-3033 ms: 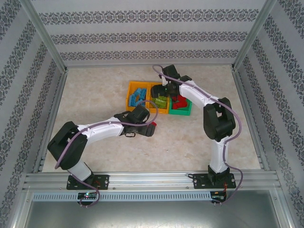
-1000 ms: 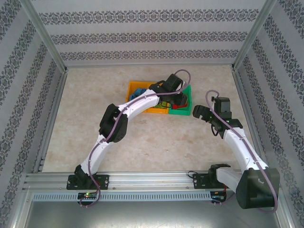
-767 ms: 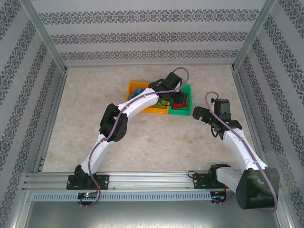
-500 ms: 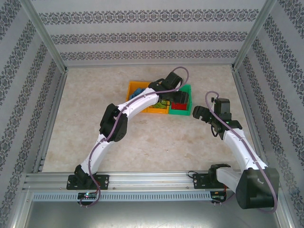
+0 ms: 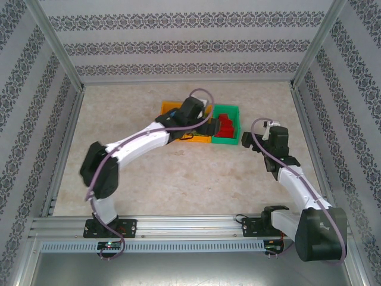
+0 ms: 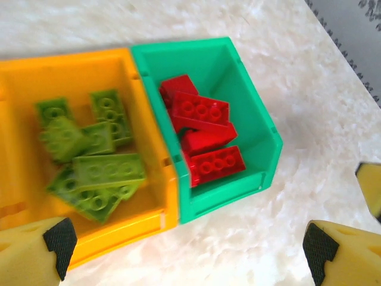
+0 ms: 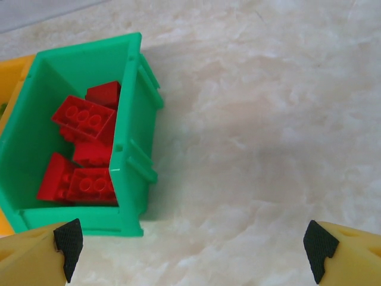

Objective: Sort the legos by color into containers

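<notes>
From above, my left arm reaches across the table (image 5: 178, 179) to the row of bins. My left end effector (image 5: 207, 126) hangs over the middle orange bin (image 5: 199, 139), which touches the green bin (image 5: 233, 111) at the right end of the row. Red bricks (image 5: 225, 127) lie in the green bin. Another orange bin (image 5: 168, 108) at the left end is largely covered by my arm. My right end effector (image 5: 248, 140) sits near the green bin's right side.

At my left wrist, the end effector (image 6: 187, 256) is released, its fingertips (image 6: 50, 244) spread wide with nothing between them. Beyond them, lime green bricks (image 6: 89, 158) lie heaped in the orange bin (image 6: 71, 62), and the red bricks (image 6: 202, 137) are piled in the green bin (image 6: 262, 119) beside it.

At my right wrist, the end effector (image 7: 190, 250) is also released and empty, fingertips (image 7: 321, 244) far apart over the marbled table (image 7: 256, 119). The green bin (image 7: 134, 137) lies to the left, and only red bricks (image 7: 83, 149) are in it.
</notes>
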Controlling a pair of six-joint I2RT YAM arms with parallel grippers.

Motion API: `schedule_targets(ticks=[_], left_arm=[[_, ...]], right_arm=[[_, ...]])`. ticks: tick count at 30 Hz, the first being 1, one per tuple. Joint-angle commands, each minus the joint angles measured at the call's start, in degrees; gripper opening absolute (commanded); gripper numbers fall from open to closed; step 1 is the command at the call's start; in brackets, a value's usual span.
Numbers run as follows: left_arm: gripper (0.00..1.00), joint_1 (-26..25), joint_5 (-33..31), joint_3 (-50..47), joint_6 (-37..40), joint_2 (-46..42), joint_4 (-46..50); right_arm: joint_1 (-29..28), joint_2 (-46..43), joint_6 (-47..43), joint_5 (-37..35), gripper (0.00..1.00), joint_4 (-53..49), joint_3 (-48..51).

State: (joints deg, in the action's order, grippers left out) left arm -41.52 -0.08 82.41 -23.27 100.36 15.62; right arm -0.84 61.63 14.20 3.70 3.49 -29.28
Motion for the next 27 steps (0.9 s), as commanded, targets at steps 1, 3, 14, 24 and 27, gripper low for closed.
schedule_targets(ticks=[1, 3, 14, 24, 27], left_arm=[[1.0, 0.8, -11.1, -11.2, 7.1, -8.5, -9.1], [1.0, 1.8, -16.1, -17.1, 9.6, -13.3, -9.3], [1.0, 19.4, -25.3, -48.6, 16.9, -39.2, -19.8], [1.0, 27.0, -28.7, -60.0, 23.3, -28.8, -44.1], [1.0, 29.5, -25.3, -60.5, 23.4, -24.6, -50.9]], right_arm=[[0.8, 2.7, -4.8, -3.8, 0.98, 17.3, 3.3], [0.8, 6.0, -6.7, -5.9, 0.98, 22.5, 3.8], [-0.4, 24.5, -12.3, -7.8, 0.98, 47.9, 7.8], [0.0, 24.6, -11.9, -7.5, 0.98, 47.4, 7.3], [0.0, 24.6, -11.9, -7.4, 0.98, 47.5, 7.3]])
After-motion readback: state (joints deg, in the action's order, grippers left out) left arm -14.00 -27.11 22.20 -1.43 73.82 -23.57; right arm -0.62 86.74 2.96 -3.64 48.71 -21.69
